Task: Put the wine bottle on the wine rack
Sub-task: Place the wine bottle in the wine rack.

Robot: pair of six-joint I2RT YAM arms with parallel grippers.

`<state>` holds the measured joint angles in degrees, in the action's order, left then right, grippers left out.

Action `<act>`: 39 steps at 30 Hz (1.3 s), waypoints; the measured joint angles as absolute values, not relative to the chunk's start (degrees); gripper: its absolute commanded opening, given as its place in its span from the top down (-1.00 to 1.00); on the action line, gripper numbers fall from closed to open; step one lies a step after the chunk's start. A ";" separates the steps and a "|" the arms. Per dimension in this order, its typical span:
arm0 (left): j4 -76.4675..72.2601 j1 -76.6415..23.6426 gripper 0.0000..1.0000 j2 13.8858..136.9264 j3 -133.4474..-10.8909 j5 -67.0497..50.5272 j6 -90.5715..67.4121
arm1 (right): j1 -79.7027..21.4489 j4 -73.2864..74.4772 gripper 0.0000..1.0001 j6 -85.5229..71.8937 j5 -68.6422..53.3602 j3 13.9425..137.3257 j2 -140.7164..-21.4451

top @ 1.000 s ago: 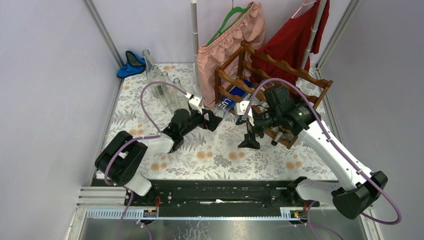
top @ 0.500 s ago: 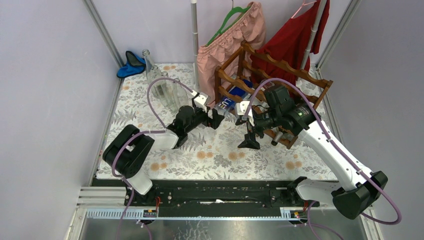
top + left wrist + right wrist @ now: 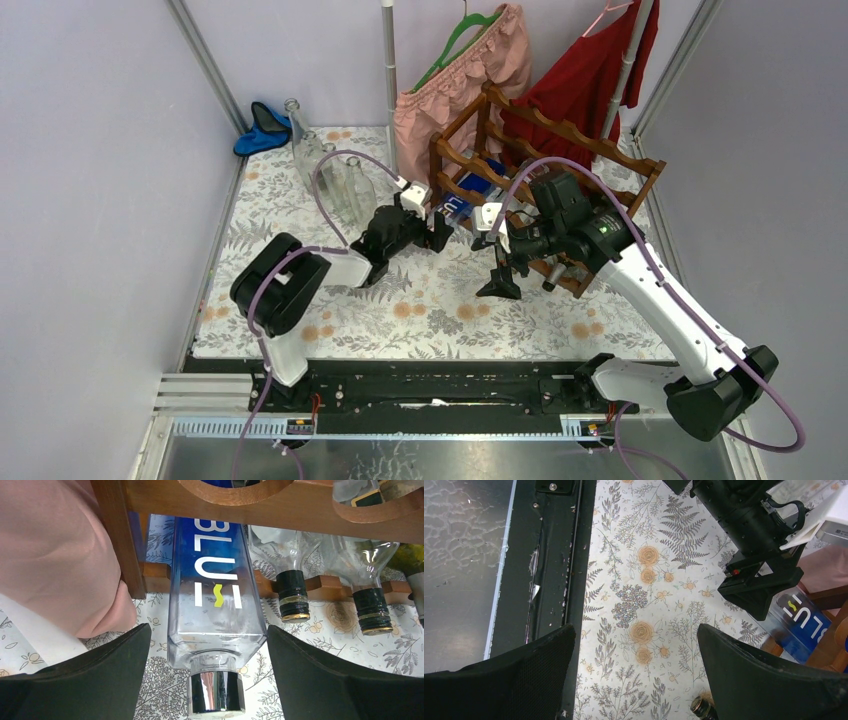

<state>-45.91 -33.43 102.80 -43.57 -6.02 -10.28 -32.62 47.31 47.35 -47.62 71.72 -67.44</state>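
Observation:
The wine bottle (image 3: pixel 216 600), clear glass with a blue label, lies in the lowest tier of the reddish-brown wine rack (image 3: pixel 280 510). Its mirrored cap (image 3: pixel 216 692) points out at me. My left gripper (image 3: pixel 207 630) is open, one finger on each side of the bottle's shoulder with a gap on both sides. From above, the left gripper (image 3: pixel 437 230) sits at the wine rack's (image 3: pixel 575 130) front left corner by the wine bottle (image 3: pixel 455 207). My right gripper (image 3: pixel 497 272) hangs open over the floral cloth, holding nothing; its view shows the wine bottle (image 3: pixel 804 620) at the right edge.
Two more bottles with black caps (image 3: pixel 291 595) (image 3: pixel 367 605) lie in the rack beside the blue one. Clear glass bottles (image 3: pixel 335 175) stand at the back left near a blue cloth (image 3: pixel 262 130). A pink garment (image 3: pixel 450 90) and a red garment (image 3: pixel 600 70) hang behind the rack.
My left arm has moved slightly right, forward and down, keeping its gripper by the blue bottle's cap end. The right arm has stayed still.

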 measured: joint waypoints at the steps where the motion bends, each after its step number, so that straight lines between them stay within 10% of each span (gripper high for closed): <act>1: -45.78 -33.43 -0.78 103.22 -43.88 -6.04 -10.31 | -32.62 47.31 -1.00 47.35 -47.62 71.72 -67.40; 13: -45.04 -33.50 -0.41 106.74 -48.23 -7.60 -10.37 | -32.62 47.33 -1.00 47.37 -47.62 71.72 -67.35; 20: -43.68 -33.30 0.93 107.68 -49.80 -8.60 -11.18 | -32.62 47.35 -1.00 47.42 -47.62 71.72 -67.33; 39: -73.01 -30.46 1.00 114.78 -36.80 -12.93 -42.09 | -32.62 47.79 -1.00 47.81 -47.62 71.72 -66.72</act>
